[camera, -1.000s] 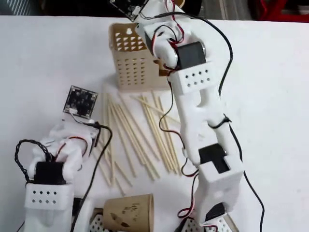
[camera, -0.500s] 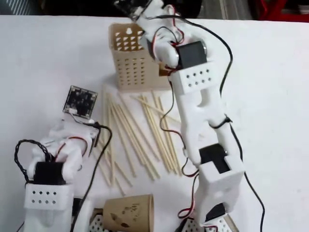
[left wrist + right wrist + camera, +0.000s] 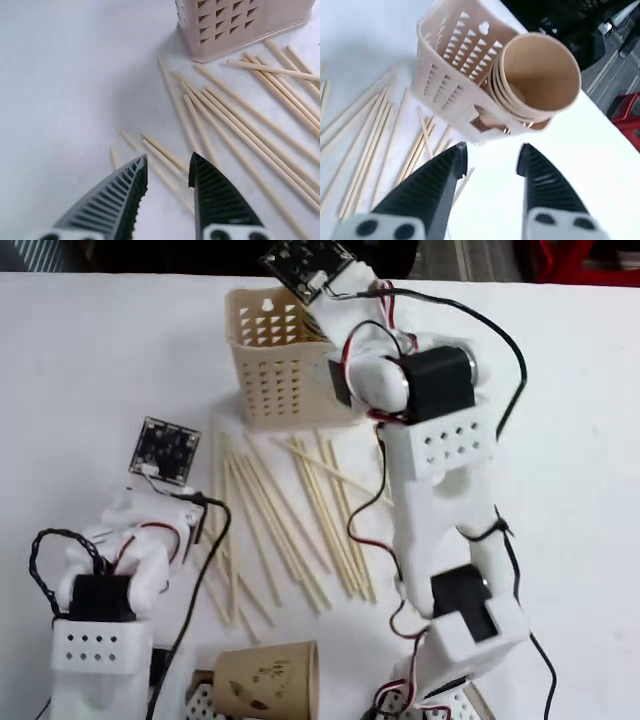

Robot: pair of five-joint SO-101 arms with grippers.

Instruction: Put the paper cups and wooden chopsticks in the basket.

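1. Single brown paper cup (image 3: 265, 680), printed with a dark leaf motif. Lies on its side on the white worktop (image 3: 80, 370), nearest the arm bases and between them. Its long axis runs side to side, with the wider end towards the right arm's base.

2. Left end effector (image 3: 167, 172), with ribbed dark fingers (image 3: 125, 195). The jaws stand a narrow gap apart with nothing between them. It hangs over the far tips of the outermost sticks.

3. Pale wooden chopsticks (image 3: 290, 525): many slim, round, unpainted sticks. They lie flat on the worktop in a loose fan between the two arms. Their long axes run mostly near to far, slanting somewhat, and the far tips point towards the basket. Several overlap. One crosswise stick (image 3: 320, 465) lies over the others just before the basket.

4. Right end effector (image 3: 490, 157), with ribbed dark fingers (image 3: 540, 175). The jaws are spread moderately wide and hold nothing. It sits above the worktop just beside the basket's end.

5. Beige perforated plastic basket (image 3: 280, 360): rectangular, with slotted walls and an open top. It stands upright at the far side of the worktop, beyond the chopstick fan.

6. Nested stack of brown paper cups (image 3: 537, 80) with plain tan interiors. The stack sits in one end of the basket, and its rims rise above the basket wall. The mouth points up and out of the open top, and the stack leans slightly.
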